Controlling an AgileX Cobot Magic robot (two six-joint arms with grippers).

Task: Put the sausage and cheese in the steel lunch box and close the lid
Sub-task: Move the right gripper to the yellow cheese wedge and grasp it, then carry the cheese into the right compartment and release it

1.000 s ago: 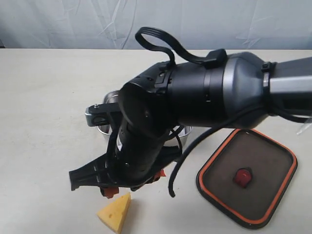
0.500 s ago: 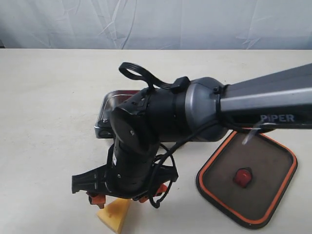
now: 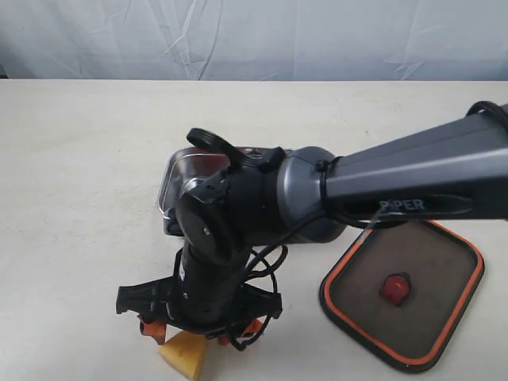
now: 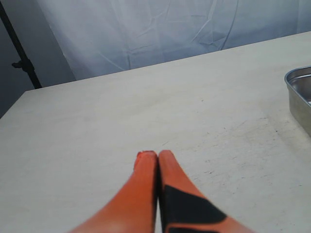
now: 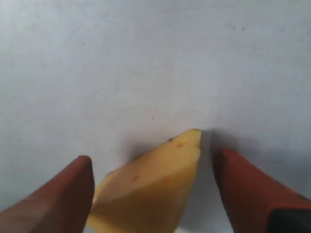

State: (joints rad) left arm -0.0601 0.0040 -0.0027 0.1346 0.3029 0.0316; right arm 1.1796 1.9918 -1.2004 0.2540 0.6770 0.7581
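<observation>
The yellow cheese wedge [image 3: 184,357] lies on the table near the front edge. My right gripper [image 3: 198,332] has reached across and stands open over it, one orange finger on each side of the cheese [image 5: 150,189]; the fingers [image 5: 63,194] are close to it but not pressing. Most of the steel lunch box [image 3: 176,171] is hidden behind the right arm; its rim [image 4: 297,82] shows in the left wrist view. The dark lid [image 3: 432,262] with orange rim and red centre valve lies flat at the right. No sausage shows. My left gripper [image 4: 158,154] is shut and empty over bare table.
The right arm's thick black body [image 3: 262,198] spans the middle of the table and blocks the view of the box. A pale curtain [image 3: 254,36] hangs behind the table's far edge. A dark stand [image 4: 19,53] is off the table's corner.
The right arm has dropped lower, bringing its open fingers down around the cheese. The lid has not moved.
</observation>
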